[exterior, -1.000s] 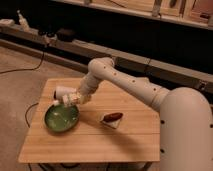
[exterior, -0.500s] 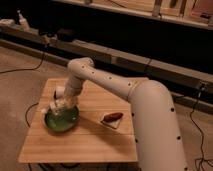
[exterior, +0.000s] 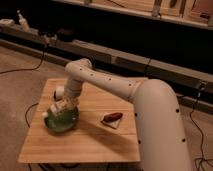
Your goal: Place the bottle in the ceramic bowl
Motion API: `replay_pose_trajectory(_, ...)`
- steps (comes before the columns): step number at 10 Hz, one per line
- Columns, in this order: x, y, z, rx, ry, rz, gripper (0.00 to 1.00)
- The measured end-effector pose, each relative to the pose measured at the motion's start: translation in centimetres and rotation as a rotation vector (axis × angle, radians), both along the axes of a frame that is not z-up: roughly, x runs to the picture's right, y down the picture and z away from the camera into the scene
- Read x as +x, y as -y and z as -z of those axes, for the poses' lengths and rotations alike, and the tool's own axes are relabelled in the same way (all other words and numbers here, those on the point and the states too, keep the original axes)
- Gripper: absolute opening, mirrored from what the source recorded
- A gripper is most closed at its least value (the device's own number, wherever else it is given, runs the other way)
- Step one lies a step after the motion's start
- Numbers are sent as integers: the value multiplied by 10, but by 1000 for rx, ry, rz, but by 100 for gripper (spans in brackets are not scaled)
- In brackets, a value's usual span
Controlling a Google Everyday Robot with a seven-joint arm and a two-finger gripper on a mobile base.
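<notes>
The green ceramic bowl sits on the left part of the wooden table. My gripper hangs over the bowl's far rim, at the end of the white arm that reaches in from the right. It is opening at the cream-white bottle. The bottle lies tilted, with its narrow end pointing down to the left, low over the bowl's left side. I cannot tell whether the bottle touches the bowl.
A short white cup stands just behind the bowl, next to the arm's wrist. A small square plate with a brown item lies right of the bowl. Cables run over the floor, and a low ledge lies behind the table.
The arm has swung left and lowered. The gripper with the bottle has moved from beside the bowl's far right rim to low over the bowl.
</notes>
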State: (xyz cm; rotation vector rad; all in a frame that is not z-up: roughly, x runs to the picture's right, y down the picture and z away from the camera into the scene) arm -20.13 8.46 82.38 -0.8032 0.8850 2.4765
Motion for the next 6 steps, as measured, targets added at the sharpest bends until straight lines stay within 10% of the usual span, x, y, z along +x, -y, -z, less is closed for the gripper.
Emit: replay_pose_trajectory(6, -6, -2, 15, -54, 46, -54, 80)
